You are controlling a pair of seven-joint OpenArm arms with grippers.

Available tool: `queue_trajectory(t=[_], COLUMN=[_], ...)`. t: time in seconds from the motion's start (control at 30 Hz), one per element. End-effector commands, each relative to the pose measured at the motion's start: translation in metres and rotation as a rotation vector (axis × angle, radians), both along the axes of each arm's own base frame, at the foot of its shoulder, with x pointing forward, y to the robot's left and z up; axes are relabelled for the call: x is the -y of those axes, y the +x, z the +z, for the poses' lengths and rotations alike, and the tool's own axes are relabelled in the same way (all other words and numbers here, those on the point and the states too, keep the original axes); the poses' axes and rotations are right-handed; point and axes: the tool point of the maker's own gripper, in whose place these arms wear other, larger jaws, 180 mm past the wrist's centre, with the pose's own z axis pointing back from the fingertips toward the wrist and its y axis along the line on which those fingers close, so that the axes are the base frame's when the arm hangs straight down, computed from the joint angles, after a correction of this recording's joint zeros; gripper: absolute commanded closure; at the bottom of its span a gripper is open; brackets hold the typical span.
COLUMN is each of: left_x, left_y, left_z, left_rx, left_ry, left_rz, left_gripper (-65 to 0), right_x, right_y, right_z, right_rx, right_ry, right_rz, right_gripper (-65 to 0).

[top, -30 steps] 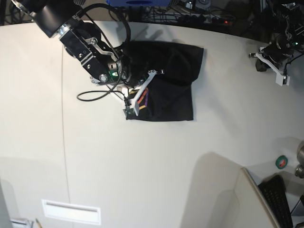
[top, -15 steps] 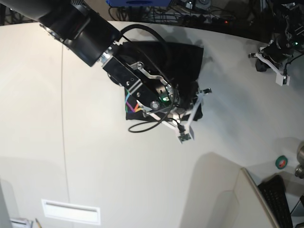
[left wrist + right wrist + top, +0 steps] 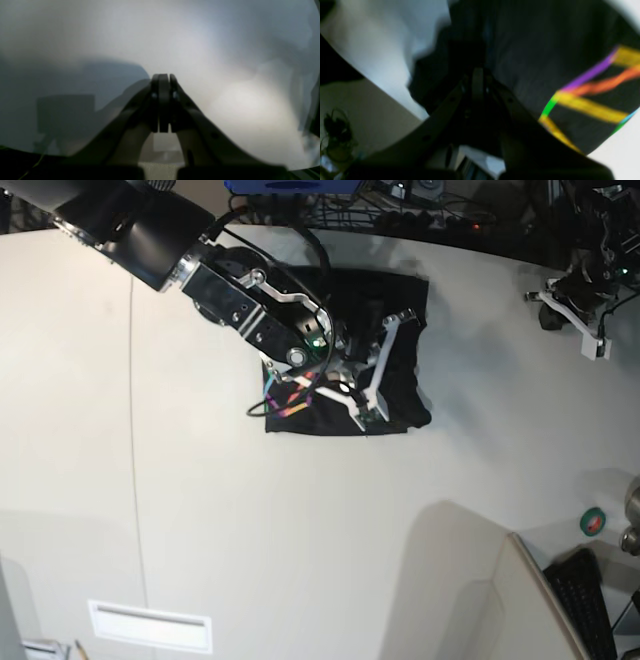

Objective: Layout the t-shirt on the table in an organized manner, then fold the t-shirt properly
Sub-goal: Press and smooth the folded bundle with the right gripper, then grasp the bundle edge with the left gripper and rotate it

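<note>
Nearest you in the base view, the bare table (image 3: 300, 560) is stretching out off-white, with its thin dark seam running down the left part. Farther up, the t-shirt (image 3: 395, 300) is lying bunched into a rough dark rectangle near the table's far edge, rainbow lines showing at its lower left corner. Your right gripper (image 3: 372, 370) is sitting over the shirt's middle; in its wrist view the jaws are pressed together against black cloth, but you cannot tell whether any fabric is pinched between them. Farthest right, your left gripper (image 3: 590, 330) is hanging over bare tabletop, well apart from the shirt, clenched on nothing.
</note>
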Motion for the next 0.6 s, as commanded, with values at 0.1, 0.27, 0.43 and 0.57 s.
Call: queue_trajectory(t=[0.1, 0.27, 0.43, 0.57], left_x=[-0.007, -0.006, 0.001, 0.024], left_y=[0.011, 0.017, 0.022, 0.036], left_z=[0.013, 0.014, 0.016, 0.025], left_rx=[0.043, 0.05, 0.064, 0.079], left_ry=[0.019, 0.016, 0.008, -0.012], left_rz=[-0.012, -0.011, -0.023, -0.055], left_gripper=[0.0, 0.0, 0.0, 0.0], right_x=[-0.011, -0.015, -0.02, -0.034], right_y=[-0.003, -0.032, -0.042, -0.051], right_z=[0.002, -0.016, -0.017, -0.008], right_rx=[0.001, -0.042, -0.041, -0.02], right_ry=[0.027, -0.018, -0.02, 0.037], right_rz=[0.003, 0.077, 0.125, 0.262], right_gripper=[0.0, 0.0, 0.0, 0.0])
